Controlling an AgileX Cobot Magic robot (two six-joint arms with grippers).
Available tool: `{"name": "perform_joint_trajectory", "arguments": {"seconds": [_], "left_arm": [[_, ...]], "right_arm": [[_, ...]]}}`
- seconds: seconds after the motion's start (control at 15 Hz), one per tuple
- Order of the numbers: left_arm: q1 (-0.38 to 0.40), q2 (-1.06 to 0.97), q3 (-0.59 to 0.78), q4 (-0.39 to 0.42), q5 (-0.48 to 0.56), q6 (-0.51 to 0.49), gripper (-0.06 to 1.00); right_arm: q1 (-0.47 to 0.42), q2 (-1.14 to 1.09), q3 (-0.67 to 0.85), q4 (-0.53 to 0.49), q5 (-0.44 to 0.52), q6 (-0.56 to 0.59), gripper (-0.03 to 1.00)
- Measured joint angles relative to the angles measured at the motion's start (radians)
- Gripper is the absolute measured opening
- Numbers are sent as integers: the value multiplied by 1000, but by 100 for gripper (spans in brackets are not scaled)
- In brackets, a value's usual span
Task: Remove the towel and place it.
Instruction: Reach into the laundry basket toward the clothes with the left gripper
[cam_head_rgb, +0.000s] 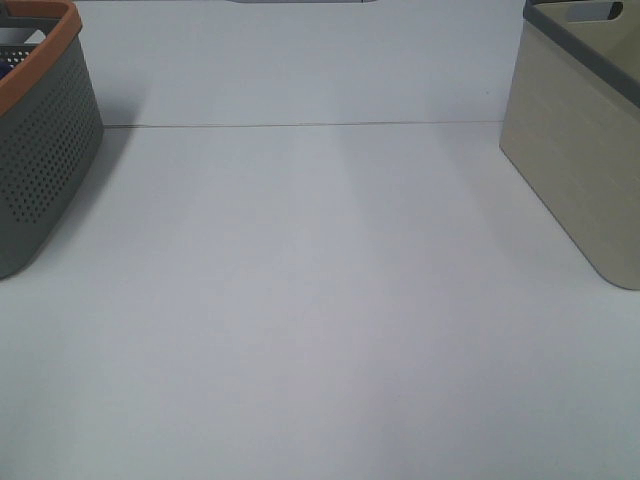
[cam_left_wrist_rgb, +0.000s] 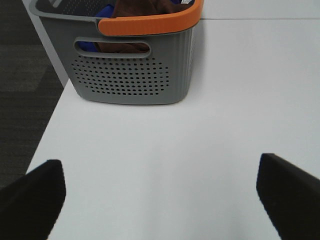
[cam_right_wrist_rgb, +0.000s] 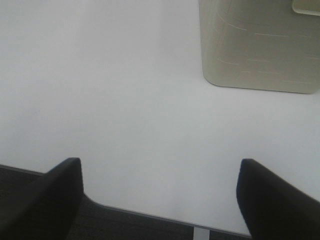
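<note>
Office-like room, white table, dark carpet

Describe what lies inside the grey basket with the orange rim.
A reddish-brown towel lies in the grey basket, with something blue beside it. Whatever lies beneath them is covered.

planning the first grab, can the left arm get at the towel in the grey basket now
Probably yes. The left gripper is open and faces the grey basket, with bare table between them. The towel lies at the basket's open top beside something blue, so reaching in from above looks free.
</note>
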Motion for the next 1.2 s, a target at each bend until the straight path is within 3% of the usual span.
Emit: {"name": "perform_joint_trajectory", "arguments": {"seconds": [0.2, 1.2], "left_arm": [[0, 0, 0, -19, 0, 69, 99], [0, 0, 1, -20, 0, 74, 99]], "right_arm": [[0, 0, 0, 0, 0, 0, 74], [0, 0, 0, 0, 0, 0, 74]]}}
